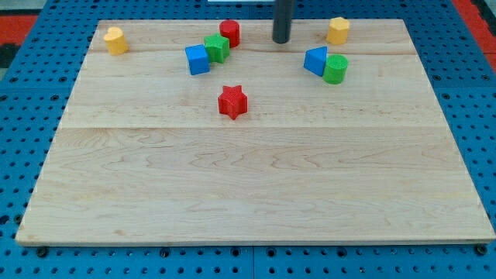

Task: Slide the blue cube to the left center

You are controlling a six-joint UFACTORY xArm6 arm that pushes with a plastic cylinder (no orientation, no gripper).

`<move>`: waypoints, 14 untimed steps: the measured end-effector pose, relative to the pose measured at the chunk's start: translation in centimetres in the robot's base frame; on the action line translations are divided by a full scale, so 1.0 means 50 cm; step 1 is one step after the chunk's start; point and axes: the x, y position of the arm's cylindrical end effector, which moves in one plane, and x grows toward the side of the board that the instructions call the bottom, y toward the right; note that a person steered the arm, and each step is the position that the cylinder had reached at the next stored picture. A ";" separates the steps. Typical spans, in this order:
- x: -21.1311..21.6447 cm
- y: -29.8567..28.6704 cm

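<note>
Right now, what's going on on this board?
My tip sits near the view's top centre, touching no block. The blue cube lies to its left, against a green block with a red block just behind. A red star sits below them. On the right, a blue wedge-like block touches a green cylinder. Yellow blocks sit at top left and top right. The cube isn't at left centre yet.
</note>
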 end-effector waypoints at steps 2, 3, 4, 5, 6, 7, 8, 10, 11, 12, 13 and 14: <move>0.000 -0.007; 0.000 -0.004; 0.000 0.003; 0.000 0.004; 0.005 0.005; 0.009 0.005; 0.009 0.005; 0.009 0.017; 0.009 0.037; 0.009 0.050; 0.009 0.050; 0.009 0.029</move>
